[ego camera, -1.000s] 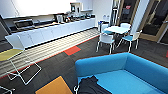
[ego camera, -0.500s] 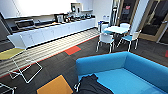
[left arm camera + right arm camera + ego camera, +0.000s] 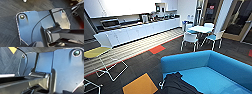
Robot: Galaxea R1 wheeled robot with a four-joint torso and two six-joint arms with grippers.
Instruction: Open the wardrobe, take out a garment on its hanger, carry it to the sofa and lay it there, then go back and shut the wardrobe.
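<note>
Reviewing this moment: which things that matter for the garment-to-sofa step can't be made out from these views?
- The garment: head view, its lower part cut off by the picture's bottom edge, so its full lie on the sofa is unclear.
- The hanger: all but its light hook cannot be told apart from the dark cloth in the blurred head view.
- Both grippers: in the wrist views the robot's own plate and bar block the fingers, so open or shut cannot be told.

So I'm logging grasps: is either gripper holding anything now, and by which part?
Cannot be told. The black garment lies on the bright blue sofa.
</note>
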